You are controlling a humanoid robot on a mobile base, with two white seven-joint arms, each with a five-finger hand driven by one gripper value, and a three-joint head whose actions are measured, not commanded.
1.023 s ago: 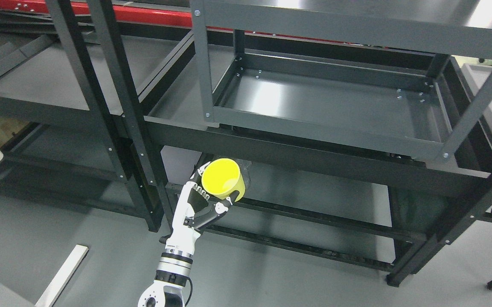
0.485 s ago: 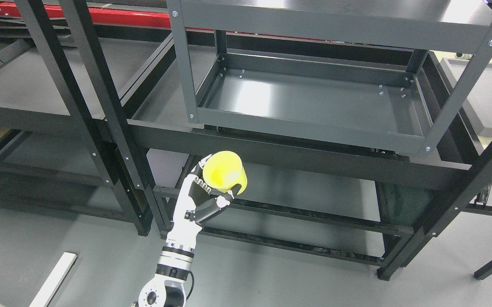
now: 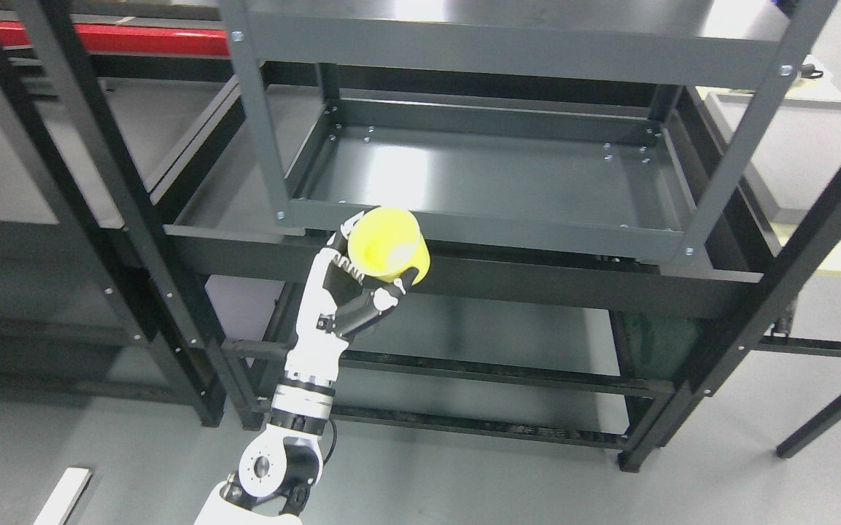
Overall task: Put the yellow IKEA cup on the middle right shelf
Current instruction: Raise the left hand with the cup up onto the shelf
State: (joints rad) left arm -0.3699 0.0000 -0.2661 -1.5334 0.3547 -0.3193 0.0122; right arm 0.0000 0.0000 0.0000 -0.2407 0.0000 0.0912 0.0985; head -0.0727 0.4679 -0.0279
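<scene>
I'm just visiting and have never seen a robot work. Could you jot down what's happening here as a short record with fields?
Working part: left robot hand, white and black, arm entering from the lower left
Held thing: round yellow plastic cup, mouth tipped toward the camera
Grip: fingers curled around the cup
Cup position: in the air, at the front edge of the grey metal shelf tray
Tray contents: nothing on it
Right robot hand: not in view

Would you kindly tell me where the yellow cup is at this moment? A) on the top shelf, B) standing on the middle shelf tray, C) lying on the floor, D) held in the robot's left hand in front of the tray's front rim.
D: the left hand grips the yellow cup, its mouth toward the camera, overlapping the front rim of the shelf tray, not yet inside.
</scene>
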